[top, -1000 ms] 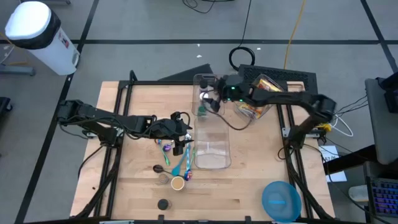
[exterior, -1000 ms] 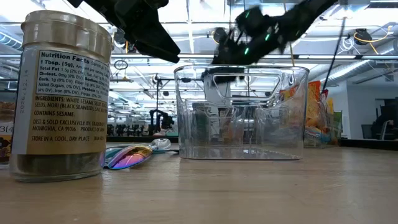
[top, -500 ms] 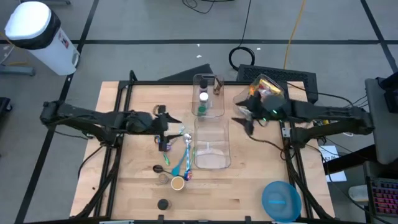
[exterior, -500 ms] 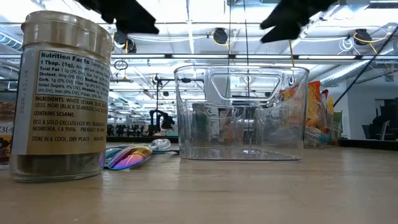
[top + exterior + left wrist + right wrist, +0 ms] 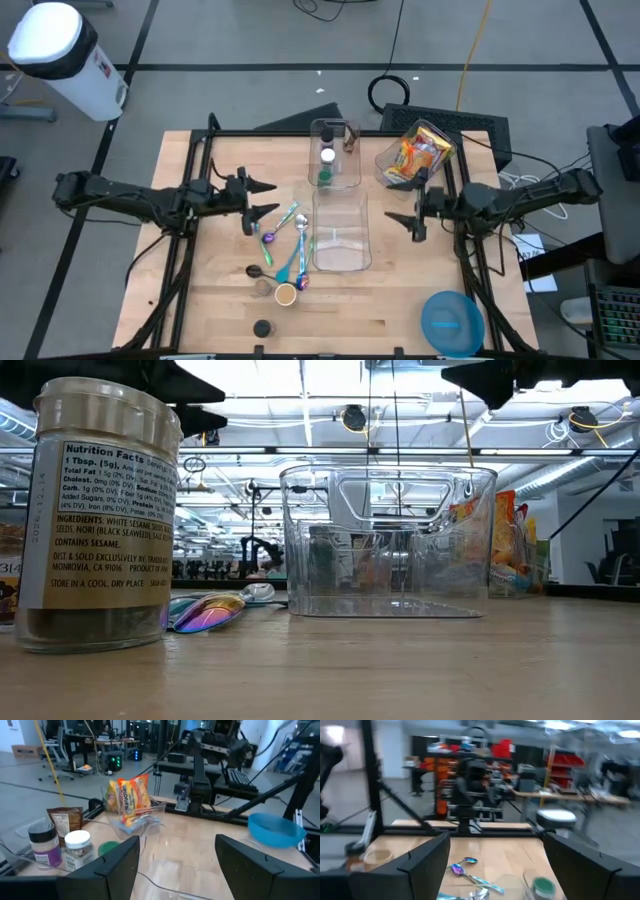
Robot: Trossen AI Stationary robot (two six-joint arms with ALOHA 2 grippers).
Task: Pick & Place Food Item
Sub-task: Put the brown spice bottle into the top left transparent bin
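Note:
Yellow-orange noodle packets [image 5: 415,155] stand in a clear tub [image 5: 390,160] at the far right; they also show in the left wrist view [image 5: 129,800]. A clear bin [image 5: 335,155] at the far middle holds several jars [image 5: 77,847]. An empty clear bin [image 5: 340,232] stands at the table's middle. My left gripper [image 5: 268,197] is open and empty, left of the empty bin. My right gripper [image 5: 397,204] is open and empty, right of that bin.
Coloured spoons [image 5: 285,240] lie left of the empty bin, with a small cup [image 5: 285,294] near them. A seasoning jar [image 5: 100,510] stands near the front edge [image 5: 262,328]. A blue bowl [image 5: 450,320] sits at the near right.
My left gripper has drawn back from over the spoons toward the table's left edge. My right gripper has left the far bin of jars and swung toward the table's right and near edges. The bins, jars and spoons stay where they were.

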